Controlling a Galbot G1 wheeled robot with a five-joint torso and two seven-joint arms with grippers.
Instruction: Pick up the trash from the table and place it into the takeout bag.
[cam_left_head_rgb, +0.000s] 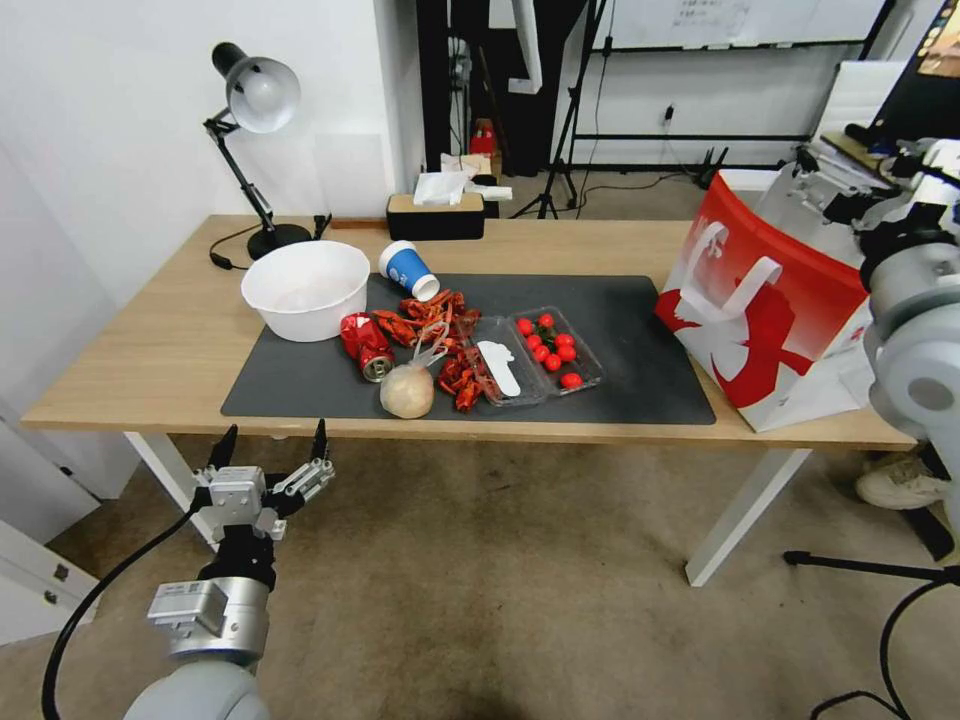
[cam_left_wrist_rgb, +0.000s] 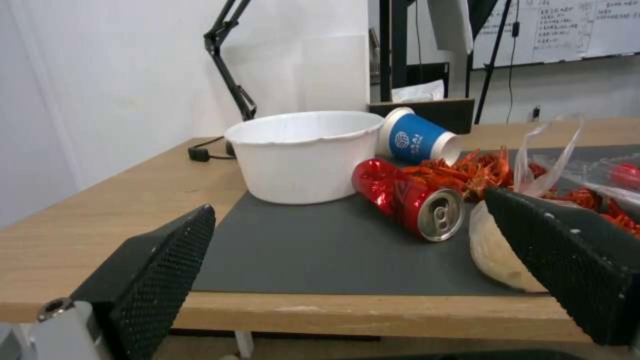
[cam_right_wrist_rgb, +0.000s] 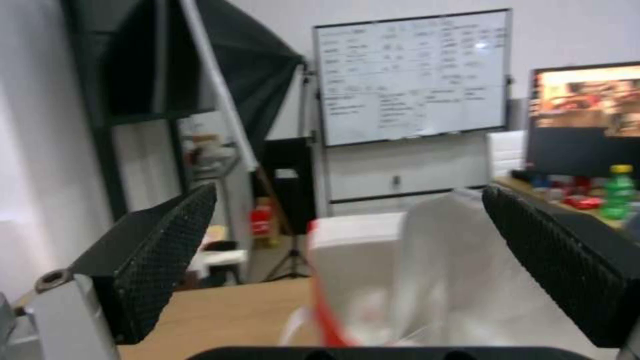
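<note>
Your left gripper is a little above table height, in front of the table's near edge, fingers spread apart and holding nothing. In the left wrist view its two black pads frame the dark grey mat. On that mat, the dented red can lies on its side just beside the big white bowl, with its opening facing the near edge. The blue paper cup lies tipped over behind it. The clear bag with a beige lump rests near the mat's front edge, touching a pile of red crayfish shells. A clear tray of tomatoes sits to the right. The takeout bag stands upright at the table's right end. Your right gripper is raised above the bag's open mouth, fingers apart and empty.
</note>
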